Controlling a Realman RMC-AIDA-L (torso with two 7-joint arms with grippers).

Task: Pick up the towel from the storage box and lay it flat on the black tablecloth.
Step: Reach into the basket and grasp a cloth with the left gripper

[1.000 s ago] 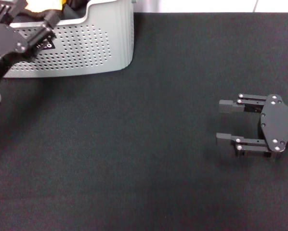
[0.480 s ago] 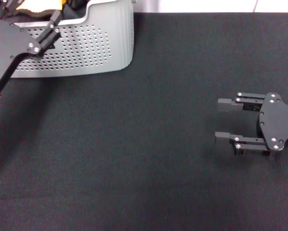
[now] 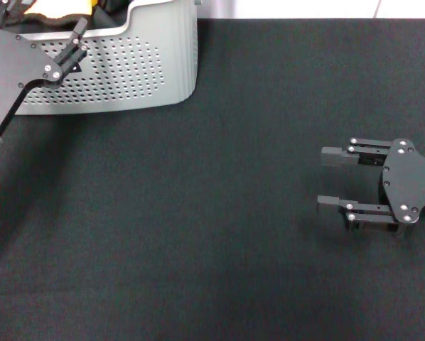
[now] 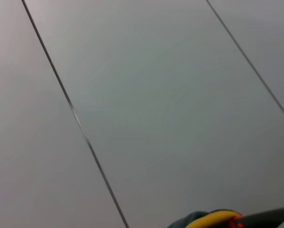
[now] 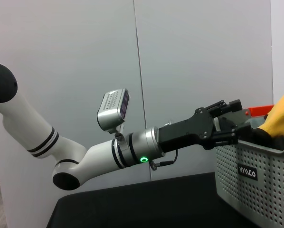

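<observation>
The light grey storage box (image 3: 138, 67) with rows of holes stands at the far left on the black tablecloth (image 3: 212, 234). A bit of the yellow towel (image 3: 55, 7) shows inside it. My left gripper (image 3: 76, 41) is over the box's near wall, right by the towel. The right wrist view shows that left gripper (image 5: 237, 122) at the box's rim (image 5: 256, 142), next to the yellow towel (image 5: 282, 116). The left wrist view shows only a yellow edge (image 4: 213, 219). My right gripper (image 3: 330, 177) is open and empty, held well above the cloth on the right.
The box bears a black label (image 5: 247, 171) with white letters. The tablecloth spreads wide between the box and the right gripper. A pale wall with thin seams (image 4: 85, 137) lies beyond the table's far edge.
My left arm has shifted a little and sunk slightly over the last second, then barely moved. The right gripper has stayed almost still.
</observation>
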